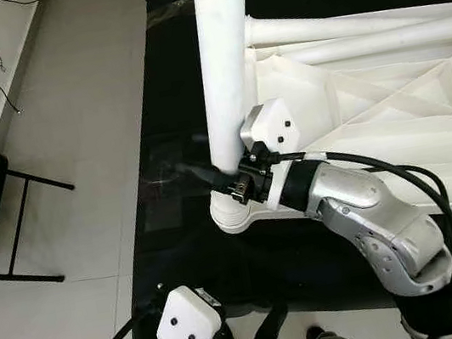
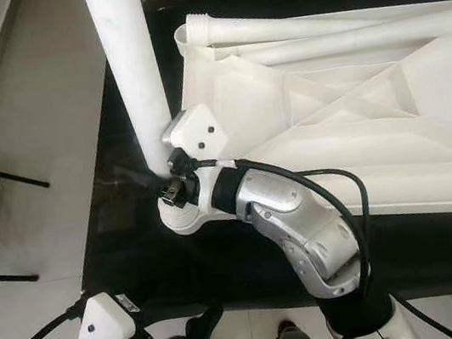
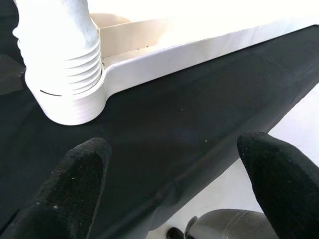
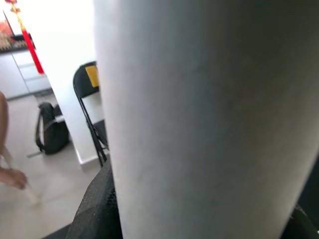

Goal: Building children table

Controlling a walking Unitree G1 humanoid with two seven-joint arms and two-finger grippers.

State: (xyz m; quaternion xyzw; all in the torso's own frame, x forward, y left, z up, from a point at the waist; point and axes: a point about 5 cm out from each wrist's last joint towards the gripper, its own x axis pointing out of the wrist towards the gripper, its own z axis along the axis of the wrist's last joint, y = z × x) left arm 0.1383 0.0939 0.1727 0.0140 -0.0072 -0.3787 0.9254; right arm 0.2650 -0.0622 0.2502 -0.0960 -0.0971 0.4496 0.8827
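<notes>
Nearest, the left gripper [image 3: 169, 189] hangs released, fingers spread wide above the black cloth's [image 1: 309, 259] edge. Just beyond, the right gripper [image 1: 226, 178] clasps the upright white table leg [image 1: 225, 58] low down, just above the threaded corner socket [image 1: 237, 215] of the upturned white tabletop [image 1: 391, 126]. Farther off lie two loose legs [image 1: 358, 24]. If the grip tilts the leg, the threads could cross and jam.

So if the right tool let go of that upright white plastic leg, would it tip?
Probably not: the white plastic table leg sits in a ribbed corner socket. It looks stiff, smooth, likely slippery under the right tool.
</notes>
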